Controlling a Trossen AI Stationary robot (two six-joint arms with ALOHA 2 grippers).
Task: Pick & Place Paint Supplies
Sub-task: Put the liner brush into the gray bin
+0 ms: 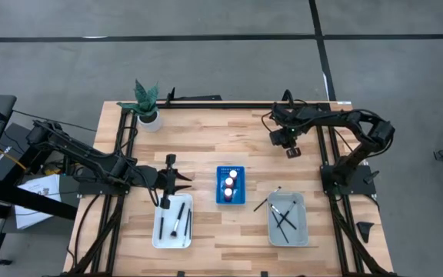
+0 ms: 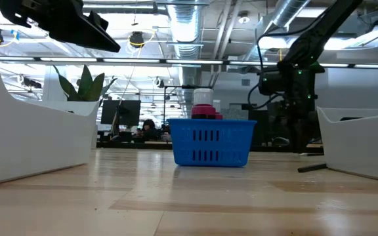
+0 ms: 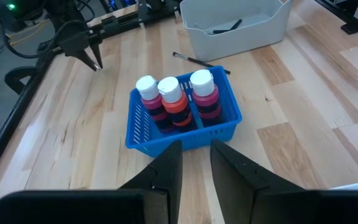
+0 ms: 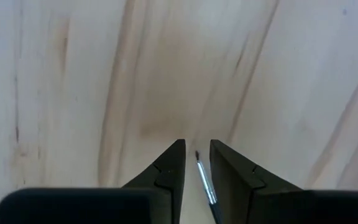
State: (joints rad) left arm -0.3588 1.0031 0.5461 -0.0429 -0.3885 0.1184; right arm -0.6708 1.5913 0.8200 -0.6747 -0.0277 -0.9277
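Note:
Three red paint bottles [image 3: 176,96] with white caps stand upright in the blue rack [image 3: 185,134] at mid-table. My left gripper [image 3: 196,152] hovers just left of the rack, open a little, nothing between its fingers. My right gripper [image 4: 196,149] points down at the far right of the table [image 1: 291,152], open a little. A thin dark brush [image 4: 205,183] with a silver ferrule shows in the gap between its fingers, which do not visibly touch it. Another brush [image 1: 261,205] lies on the table beside the grey tray.
A white tray [image 1: 157,231] at the near left holds a few brushes [image 1: 174,219]. A grey tray [image 1: 302,231] at the near right holds several brushes [image 1: 284,217]. A potted plant [image 1: 148,104] stands at the far left corner. Bare wood lies between the rack and the far edge.

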